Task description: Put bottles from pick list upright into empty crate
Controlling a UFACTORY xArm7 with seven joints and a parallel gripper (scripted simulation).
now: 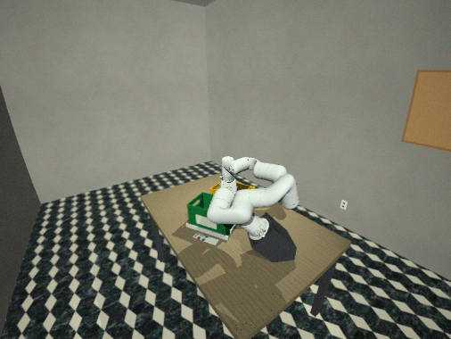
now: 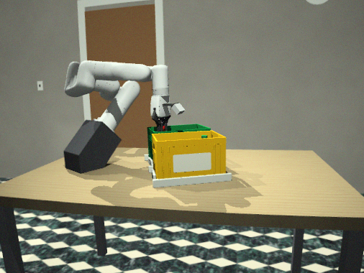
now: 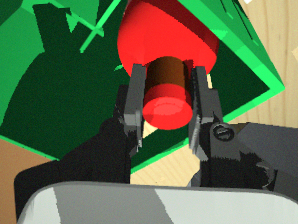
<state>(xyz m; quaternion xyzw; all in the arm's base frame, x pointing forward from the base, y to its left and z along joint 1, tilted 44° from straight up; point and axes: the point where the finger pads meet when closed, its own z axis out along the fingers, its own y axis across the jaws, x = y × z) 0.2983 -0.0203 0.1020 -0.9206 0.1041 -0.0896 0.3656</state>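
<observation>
My gripper [image 3: 167, 82] [image 2: 162, 122] is shut on the neck of a red-labelled bottle [image 3: 166, 32] [image 2: 163, 127] with a red cap. It holds the bottle upright, with its body inside the rim of the green crate [image 3: 60, 63] [image 2: 187, 126] [image 1: 198, 211], near one corner. The yellow crate [image 2: 162, 158] [image 1: 242, 186] stands right beside the green one; a green bottle cap [image 2: 204, 136] shows at its top edge. The pick list [image 1: 205, 237] is a paper strip lying on the table by the green crate; its lines are too small to read. In the top view the arm hides the gripper.
The arm's dark base block [image 1: 276, 243] [image 2: 90, 147] sits on the table beside the crates. Both crates rest on white bases [image 2: 190, 179]. The wooden table [image 2: 288, 187] extends wide to the right of the crates.
</observation>
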